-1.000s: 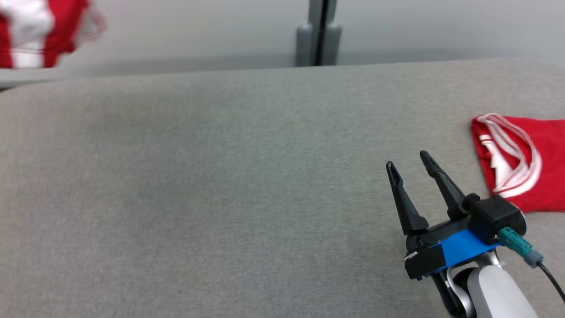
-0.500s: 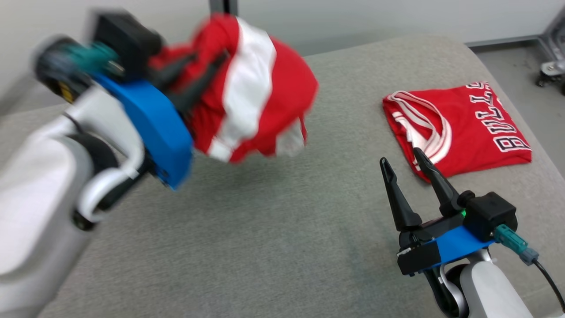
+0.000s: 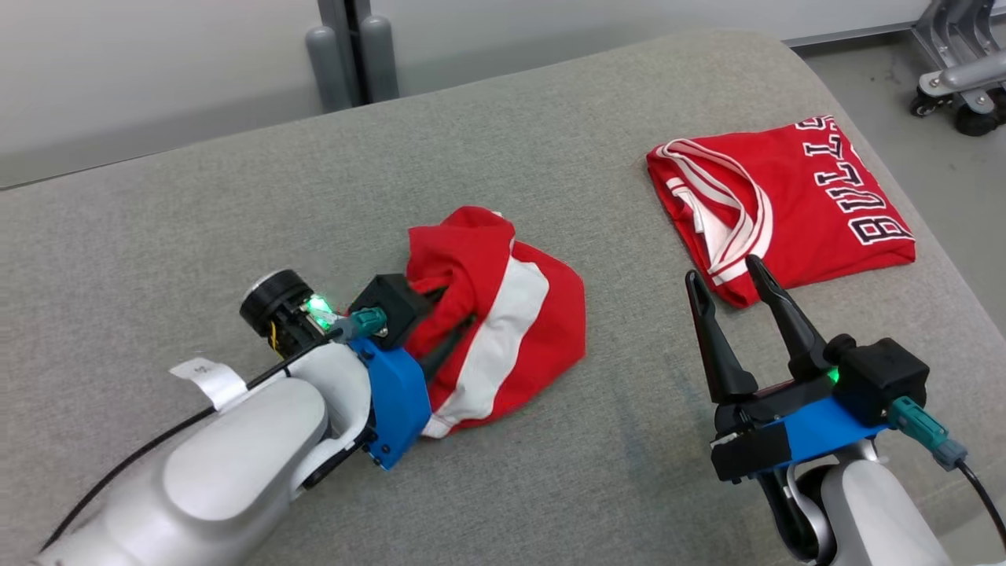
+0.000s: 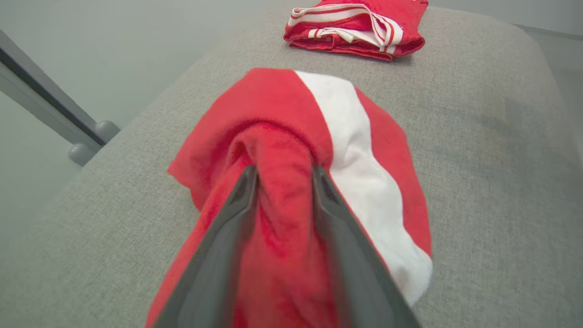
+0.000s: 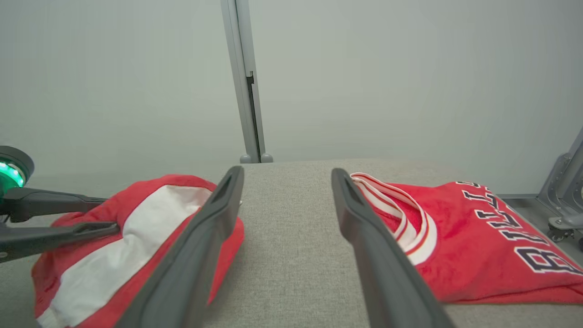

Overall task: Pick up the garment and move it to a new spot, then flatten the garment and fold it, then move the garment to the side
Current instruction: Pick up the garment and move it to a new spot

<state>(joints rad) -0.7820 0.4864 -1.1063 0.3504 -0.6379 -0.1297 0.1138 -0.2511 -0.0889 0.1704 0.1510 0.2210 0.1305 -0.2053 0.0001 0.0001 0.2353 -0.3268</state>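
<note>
Garment (image 3: 511, 314) over tips of left fingers (image 4: 214, 259)

Bunched garment (image 3: 503, 314) between jaws of left gripper (image 4: 283, 175), on padded surface (image 3: 236, 220); folded jersey (image 3: 802, 204) ahead and rightward of right gripper (image 3: 723, 269) jaws.

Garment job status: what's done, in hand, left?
Looks done: the garment has been set down on the cushion, but it is crumpled. In hand: the left gripper is letting go of a fold of it, while the right gripper is open and empty. Left: flatten, fold, move aside.
</note>
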